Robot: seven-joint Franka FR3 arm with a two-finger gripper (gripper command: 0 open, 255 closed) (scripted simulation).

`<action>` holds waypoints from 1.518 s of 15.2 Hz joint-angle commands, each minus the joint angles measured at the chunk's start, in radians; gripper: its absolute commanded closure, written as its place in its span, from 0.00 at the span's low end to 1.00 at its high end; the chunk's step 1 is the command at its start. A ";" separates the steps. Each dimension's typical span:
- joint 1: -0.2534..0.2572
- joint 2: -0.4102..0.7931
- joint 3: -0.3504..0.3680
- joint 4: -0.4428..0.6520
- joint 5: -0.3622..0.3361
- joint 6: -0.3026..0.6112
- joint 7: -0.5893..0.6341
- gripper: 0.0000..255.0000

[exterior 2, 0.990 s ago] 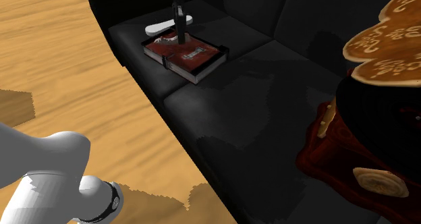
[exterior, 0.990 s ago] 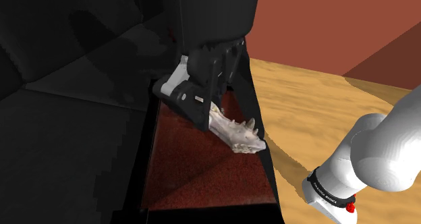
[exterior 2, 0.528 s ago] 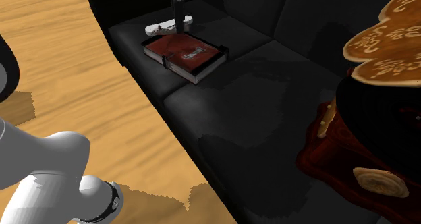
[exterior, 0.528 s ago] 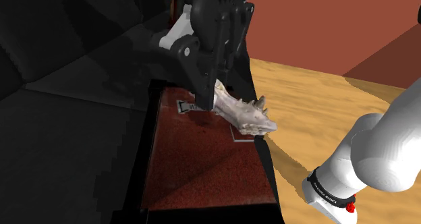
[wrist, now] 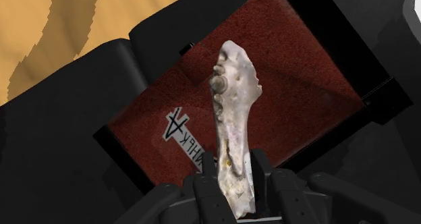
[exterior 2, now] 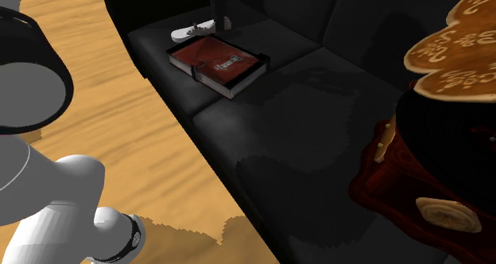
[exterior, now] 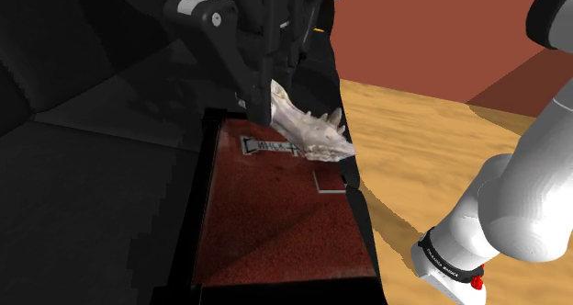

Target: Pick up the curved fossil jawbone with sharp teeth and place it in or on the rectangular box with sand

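Curved pale jawbone (exterior: pixel 308 129) with a row of pointed teeth along its upper edge, gripped at one end between the closed fingers of the black gripper (exterior: pixel 266 101) and held clear of every surface. In the wrist view the jawbone (wrist: pixel 233 128) extends away from the gripper (wrist: pixel 233 189), with the rectangular box (wrist: pixel 297 101) lying beneath it. The box (exterior: pixel 275 230) has a black rim and a grainy dark red fill. A white label on the fill carries black lettering: a large "A" is legible in the wrist view, and the smaller characters beside it cannot be read with confidence. The box (exterior 2: pixel 208 60) rests on a black sofa (exterior 2: pixel 318 127). Beside the sofa lies a wooden floor (exterior 2: pixel 79 87).
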 commanded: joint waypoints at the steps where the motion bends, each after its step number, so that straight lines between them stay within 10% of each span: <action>1: -0.008 -0.010 -0.004 -0.032 0.007 0.027 -0.007 1.00; 19: -0.049 -0.105 -0.030 -0.255 0.078 0.194 -0.051 1.00; 20: -0.049 -0.105 -0.030 -0.255 0.078 0.194 -0.051 0.00; 23: -0.049 -0.105 -0.030 -0.255 0.078 0.194 -0.051 0.00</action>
